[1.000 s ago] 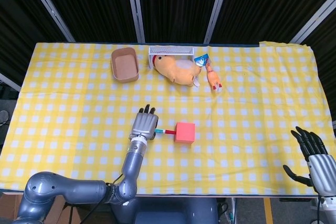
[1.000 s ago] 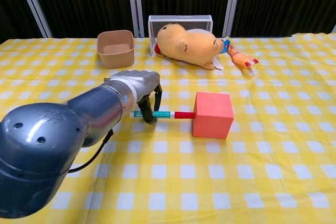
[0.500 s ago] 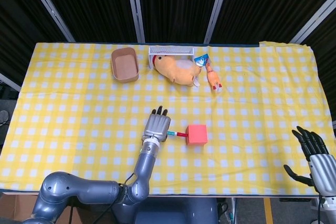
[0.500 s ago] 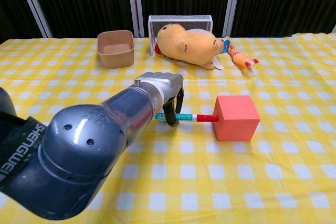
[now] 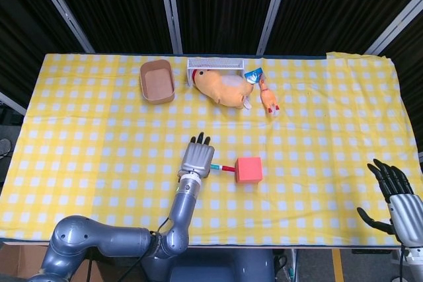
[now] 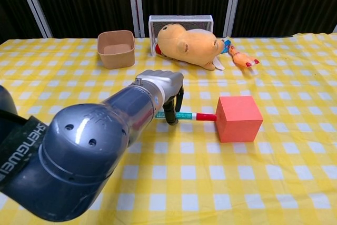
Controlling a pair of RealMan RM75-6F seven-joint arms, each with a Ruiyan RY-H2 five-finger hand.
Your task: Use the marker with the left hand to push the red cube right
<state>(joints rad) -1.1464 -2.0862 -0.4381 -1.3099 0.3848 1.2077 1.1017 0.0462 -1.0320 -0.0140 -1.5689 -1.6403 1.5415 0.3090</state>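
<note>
Since a second ago the left hand (image 5: 198, 159), the marker (image 6: 185, 116) and the red cube (image 5: 249, 170) have all shifted rightward together across the yellow checked surface (image 5: 79, 130); over the last half second the shift is only slight, so the push seems to be slowing or close to its end. The cube sits on the cloth well in front of the plush toy (image 5: 223, 88), nearer the robot, with the marker's red cap touching its left face and the teal barrel lying level behind it.

The step in hand looks like the push itself, with contact made. If the cube needs to go further, the next move calls for carrying the hand straight rightward, keeping the marker low, level and aimed at the middle of the face so the cube slides instead of turning or slipping off the tip.

The left hand is clamped on the marker's rear end, fingers curled down around the barrel, back of the hand facing up, forearm reaching in from the robot's side of the cube. The right hand (image 5: 396, 197) rests far to the right of the cube at the surface's near edge, fingers spread and holding nothing
</note>
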